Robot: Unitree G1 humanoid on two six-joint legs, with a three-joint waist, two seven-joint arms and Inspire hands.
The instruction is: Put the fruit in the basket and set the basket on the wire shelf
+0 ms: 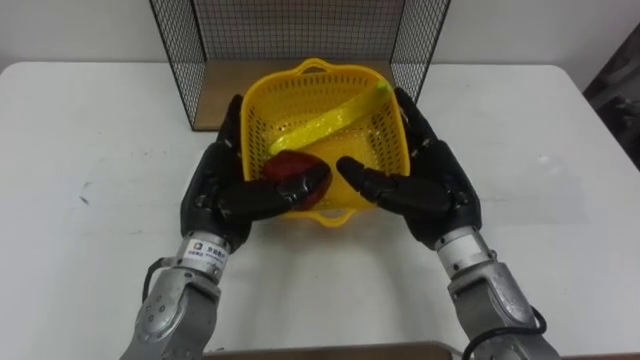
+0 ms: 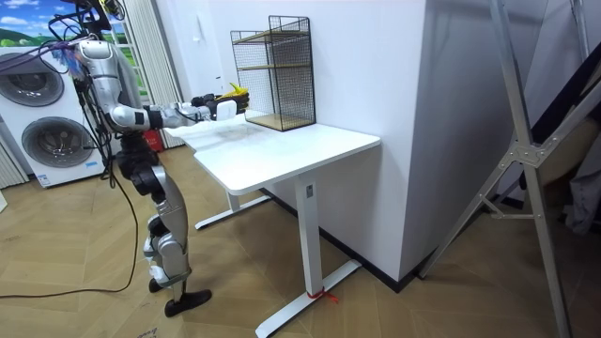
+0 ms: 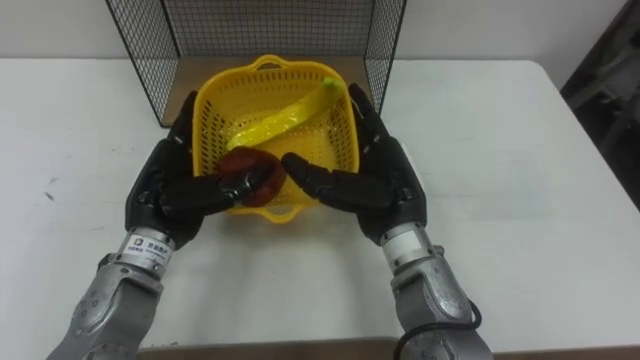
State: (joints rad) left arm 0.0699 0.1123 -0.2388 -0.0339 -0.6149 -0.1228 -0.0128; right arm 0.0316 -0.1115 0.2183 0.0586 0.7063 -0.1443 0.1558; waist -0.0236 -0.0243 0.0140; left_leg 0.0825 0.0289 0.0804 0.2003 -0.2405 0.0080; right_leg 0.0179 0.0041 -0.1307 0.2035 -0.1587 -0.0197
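The yellow basket [image 1: 384, 143] is held up at the upper middle of the frame, just before the wire shelf [image 1: 180, 62], above the white tabletop [image 1: 90, 150]. A banana [image 1: 320, 122] and a dark red fruit [image 1: 288, 165] lie inside it. The left robot hand [image 1: 213, 195] and the right robot hand [image 1: 442, 185] press its two sides with straight fingers, thumbs reaching across the near rim.

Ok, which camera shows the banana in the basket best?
The left eye view: it looks down into the basket, so the banana shows along most of its length. The right eye view shows almost the same. In the room view the basket is a small yellow patch; the banana cannot be made out.
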